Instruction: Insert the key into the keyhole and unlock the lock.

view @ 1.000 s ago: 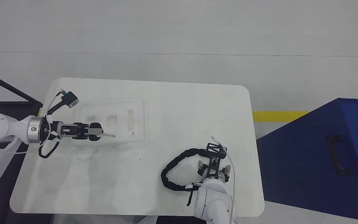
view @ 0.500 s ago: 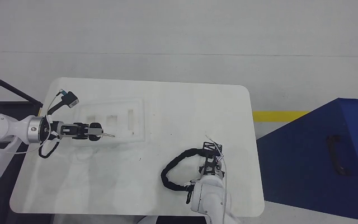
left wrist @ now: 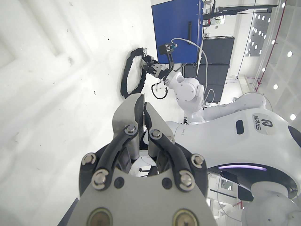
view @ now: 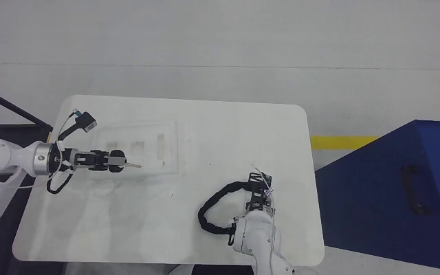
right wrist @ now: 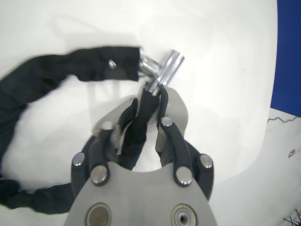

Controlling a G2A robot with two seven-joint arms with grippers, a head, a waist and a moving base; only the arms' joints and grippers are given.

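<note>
We see the left gripper [view: 123, 164] closed on the key [view: 134, 166], and the metal tip of the key sticks out toward 3 o'clock, over a white foam tray [view: 172, 137]. This gripper is at the 9 o'clock side of the table [view: 240, 130]. The right gripper [right wrist: 151, 95] is closing on one end of the black sleeved chain [right wrist: 58, 69], just behind the shiny lock [right wrist: 170, 65], which comes out past the fingertips and touches the other end of the chain. From the top, the chain makes a loop on the table at 9 o'clock from the right gripper. The lock is toward 4 o'clock from the key, well apart. We cannot tell where the keyhole faces.
</note>
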